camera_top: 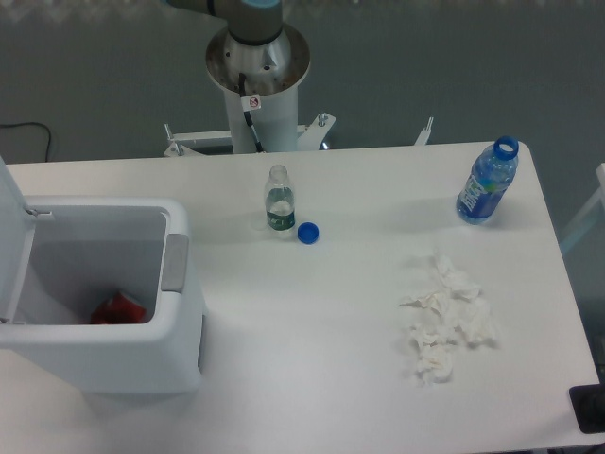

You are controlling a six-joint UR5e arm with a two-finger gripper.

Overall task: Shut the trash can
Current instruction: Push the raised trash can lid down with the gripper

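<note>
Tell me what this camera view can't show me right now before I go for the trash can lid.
- Gripper: out of frame; only the arm's base shows at the top edge, so whether the jaws are open or shut is unknown.
- Lid of the trash can: cut off by the left edge, so its full extent is unseen.
- Red item inside: partly hidden by the bin's wall, too small to identify.
</note>
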